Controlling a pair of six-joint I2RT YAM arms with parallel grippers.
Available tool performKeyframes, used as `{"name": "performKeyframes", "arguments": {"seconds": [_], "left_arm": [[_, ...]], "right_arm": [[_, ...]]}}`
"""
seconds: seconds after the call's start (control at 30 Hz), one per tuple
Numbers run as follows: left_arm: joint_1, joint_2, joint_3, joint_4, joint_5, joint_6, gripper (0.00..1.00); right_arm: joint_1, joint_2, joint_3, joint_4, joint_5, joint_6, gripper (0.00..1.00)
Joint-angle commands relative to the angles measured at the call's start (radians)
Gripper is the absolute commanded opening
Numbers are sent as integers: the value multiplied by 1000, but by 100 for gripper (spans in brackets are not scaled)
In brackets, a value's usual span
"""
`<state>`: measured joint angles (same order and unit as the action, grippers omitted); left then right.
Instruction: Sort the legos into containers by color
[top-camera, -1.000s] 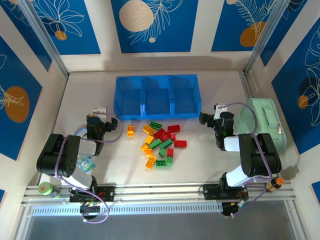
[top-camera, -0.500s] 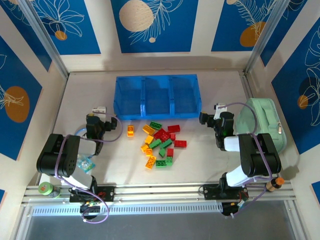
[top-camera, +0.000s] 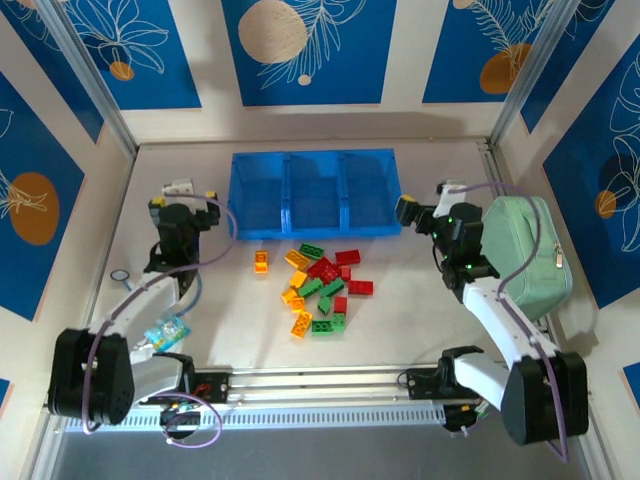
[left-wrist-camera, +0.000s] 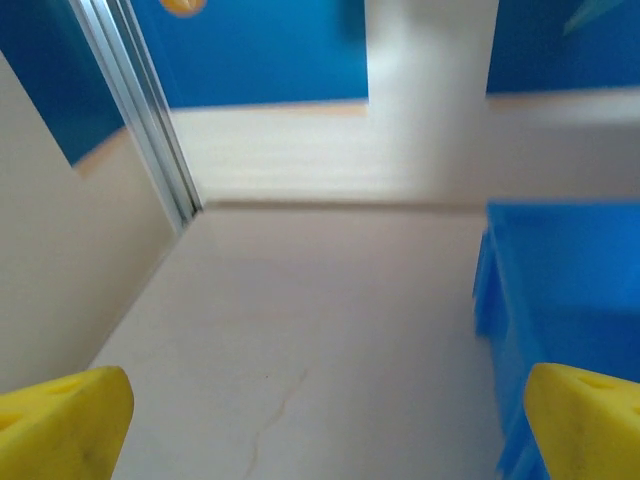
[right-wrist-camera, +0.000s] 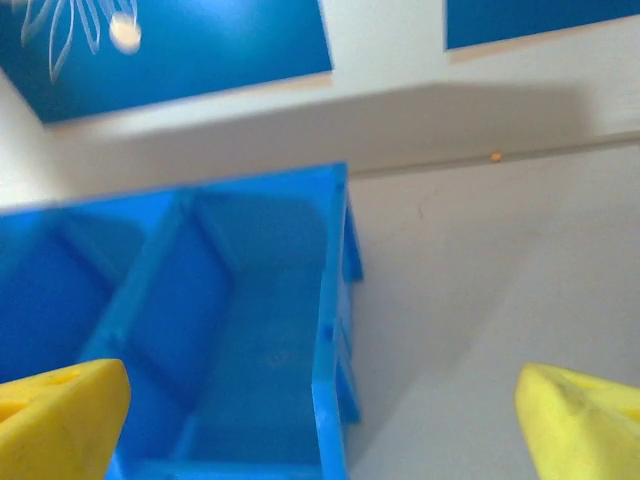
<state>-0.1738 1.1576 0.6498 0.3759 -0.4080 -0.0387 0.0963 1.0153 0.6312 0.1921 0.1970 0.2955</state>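
The blue tray (top-camera: 315, 193) with its three containers side by side stands at the back middle of the table. Several red, green and yellow-orange legos (top-camera: 322, 285) lie loose on the table in front of it, and one yellow-orange brick (top-camera: 261, 261) sits apart to the left. My left gripper (top-camera: 185, 197) hovers open just left of the tray, with the tray's left wall (left-wrist-camera: 560, 290) beside its yellow fingertips (left-wrist-camera: 60, 425). My right gripper (top-camera: 425, 200) is open at the tray's right end, above the right compartment's wall (right-wrist-camera: 330, 300). Both hold nothing.
A mint-green zippered pouch (top-camera: 525, 250) lies at the right edge beside the right arm. A small clear packet (top-camera: 165, 330) and a thin ring (top-camera: 119, 275) lie near the left arm. Side walls and a metal rail (top-camera: 320, 385) bound the table.
Both arms have unfolded from their tucked poses and risen almost straight up beside the tray's two ends. The legos and the tray have not moved.
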Motion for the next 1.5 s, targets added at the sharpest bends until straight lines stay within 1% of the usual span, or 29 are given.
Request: {"name": "performKeyframes", "arguments": {"seconds": [0.0, 0.07, 0.13, 0.2, 0.27, 0.33, 0.37, 0.47, 0.57, 0.7, 0.87, 1.0, 1.17, 1.3, 1.47], "left_arm": [[-26, -44, 106, -348, 72, -129, 100], [-66, -65, 147, -449, 97, -175, 100], [-130, -80, 173, -529, 72, -184, 100], [-195, -83, 203, -617, 72, -195, 100], [-260, -79, 225, -712, 96, -221, 100], [-312, -83, 226, -772, 112, -277, 100], [-331, -88, 212, -786, 136, -309, 99], [-388, -100, 157, -775, 218, -383, 97], [-431, -78, 114, -764, 221, -409, 96], [-437, -19, 94, -755, 236, -439, 96], [-437, 62, 103, -716, 229, -468, 95], [-436, 161, 152, -713, 235, -476, 94], [-434, 271, 205, -720, 211, -494, 91], [-432, 331, 219, -702, 202, -501, 89], [-420, 385, 238, -705, 160, -520, 86]], "right_arm": [[-57, 14, 62, -339, -181, 206, 99], [-21, 27, 103, -404, -168, 216, 99], [27, 21, 136, -446, -115, 206, 99], [75, 20, 184, -507, -67, 189, 99], [124, 31, 239, -576, -28, 169, 99], [163, 49, 285, -639, -8, 162, 100], [175, 59, 302, -662, -18, 157, 99], [193, 92, 331, -698, -67, 153, 91], [212, 118, 335, -707, -92, 155, 86], [253, 140, 331, -703, -91, 155, 85], [289, 145, 319, -705, -76, 165, 82], [301, 140, 306, -706, -82, 175, 82], [312, 133, 293, -720, -88, 180, 80], [316, 113, 268, -716, -84, 183, 79], [316, 97, 245, -704, -86, 183, 78]]}}
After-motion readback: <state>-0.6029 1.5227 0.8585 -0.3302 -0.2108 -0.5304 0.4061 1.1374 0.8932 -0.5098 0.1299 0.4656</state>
